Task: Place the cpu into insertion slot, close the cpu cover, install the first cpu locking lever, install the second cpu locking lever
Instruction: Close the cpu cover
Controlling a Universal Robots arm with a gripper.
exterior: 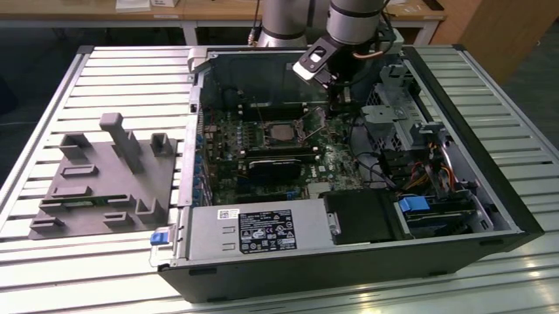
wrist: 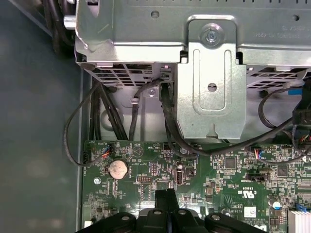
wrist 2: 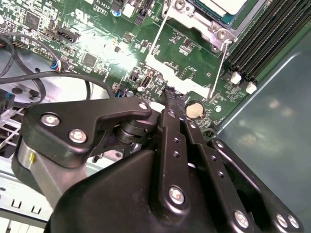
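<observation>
Nearest me in the exterior view, the power supply (exterior: 253,229) sits along the near edge of the open case (exterior: 349,275), which lies on a slatted table (exterior: 105,261). On the exterior view's left a grey fixture (exterior: 105,176) rests on the slats, well apart from the work.

Deeper in the case I see the cpu (exterior: 281,133) lying flat in the slot (exterior: 266,134), its pale top showing. The second wrist view catches a corner of the cpu (wrist 2: 226,5) inside the slot's metal rim (wrist 2: 214,29).

The cover (exterior: 312,121) is not closed. It stands swung up from the slot on the exterior view's right. In the second wrist view I can see green board through the cutout in the cover (wrist 2: 180,85), with a thin wire lever running along each side.

My gripper (exterior: 334,116) reaches down from the far side, just right of the slot. In both wrist views the jaws are pressed together. The gripper (wrist 2: 170,94) tip sits at the cover's free edge, beside a coin cell (wrist: 117,169). I cannot tell whether the gripper (wrist: 166,194) pinches that edge or only meets it.
</observation>
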